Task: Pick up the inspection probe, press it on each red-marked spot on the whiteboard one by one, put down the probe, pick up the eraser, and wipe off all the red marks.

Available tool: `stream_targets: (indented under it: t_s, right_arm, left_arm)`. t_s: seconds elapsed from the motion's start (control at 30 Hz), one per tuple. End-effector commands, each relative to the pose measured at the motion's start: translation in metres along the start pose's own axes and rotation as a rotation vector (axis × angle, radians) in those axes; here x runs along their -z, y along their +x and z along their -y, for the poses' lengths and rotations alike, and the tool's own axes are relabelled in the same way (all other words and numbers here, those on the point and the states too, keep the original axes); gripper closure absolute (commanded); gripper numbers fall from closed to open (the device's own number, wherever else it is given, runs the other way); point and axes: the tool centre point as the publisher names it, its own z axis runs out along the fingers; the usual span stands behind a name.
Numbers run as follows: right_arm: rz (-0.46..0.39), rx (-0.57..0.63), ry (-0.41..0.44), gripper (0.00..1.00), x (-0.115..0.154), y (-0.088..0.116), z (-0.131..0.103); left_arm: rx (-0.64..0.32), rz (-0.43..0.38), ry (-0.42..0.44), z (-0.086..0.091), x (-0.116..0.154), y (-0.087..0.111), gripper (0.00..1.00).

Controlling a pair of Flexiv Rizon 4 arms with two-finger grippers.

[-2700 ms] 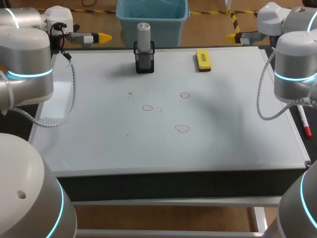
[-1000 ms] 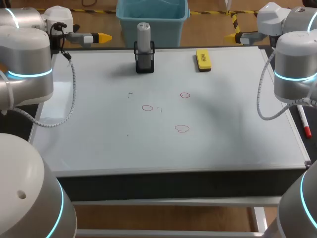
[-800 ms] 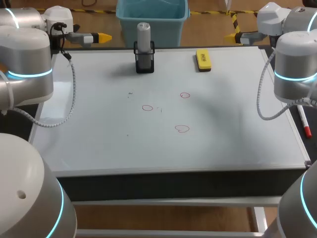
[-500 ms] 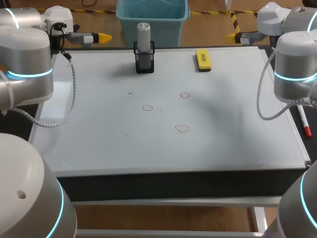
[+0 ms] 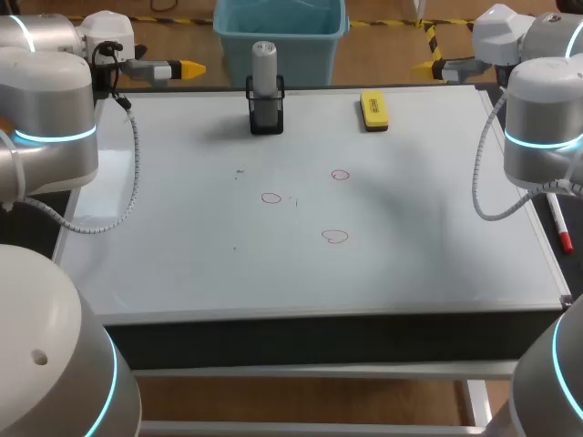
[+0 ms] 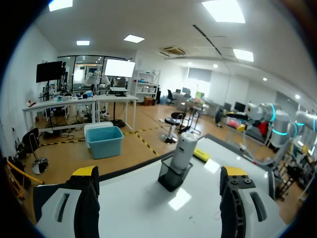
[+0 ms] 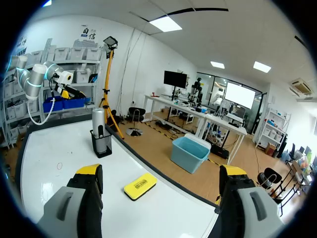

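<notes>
The whiteboard is laid flat on the table and is viewed from above and behind the robot. The inspection probe, a grey cylinder, is held upright in a black holder near the far edge of the board, a little left of centre. The eraser, yellow with a dark base, is laid flat near the same far edge, to the right of the holder and apart from it. Three red marks are drawn as small rings near the middle of the board: one towards the eraser, one to its left, and one nearer the robot. A marker with a red cap is seen along the right edge of the board.

The left gripper is held off the far left corner of the board, and the right gripper off the far right corner; both are pointed inward. In each wrist view the yellow-tipped fingers are spread wide, and nothing is gripped. From the left wrist, the probe in its holder is seen ahead of the open jaws, well apart from them. From the right wrist, the eraser is seen ahead, with the probe beyond it.
</notes>
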Motion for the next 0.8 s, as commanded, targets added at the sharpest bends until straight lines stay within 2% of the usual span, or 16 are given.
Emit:
stream_targets:
  t_s: [0.03, 0.23, 0.53, 0.67, 0.8]
  right_arm:
    - [-0.001, 0.000, 0.002, 0.00, 0.000, 0.000, 0.000]
    - [-0.001, 0.000, 0.002, 0.00, 0.000, 0.000, 0.000]
    - [-0.001, 0.000, 0.002, 0.00, 0.000, 0.000, 0.000]
    - [-0.001, 0.000, 0.002, 0.00, 0.000, 0.000, 0.000]
    - [-0.001, 0.000, 0.002, 0.00, 0.000, 0.000, 0.000]
  left_arm:
    - [0.000, 0.000, 0.001, 0.000, 0.000, 0.000, 0.00]
    - [-0.043, -0.014, 0.009, -0.008, -0.011, -0.006, 0.00]
    - [-0.154, -0.243, 0.054, -0.009, -0.037, -0.006, 0.00]
    - [-0.173, -0.372, 0.098, -0.009, -0.050, -0.004, 0.00]
    - [-0.201, -0.461, 0.120, -0.010, -0.064, 0.001, 0.00]
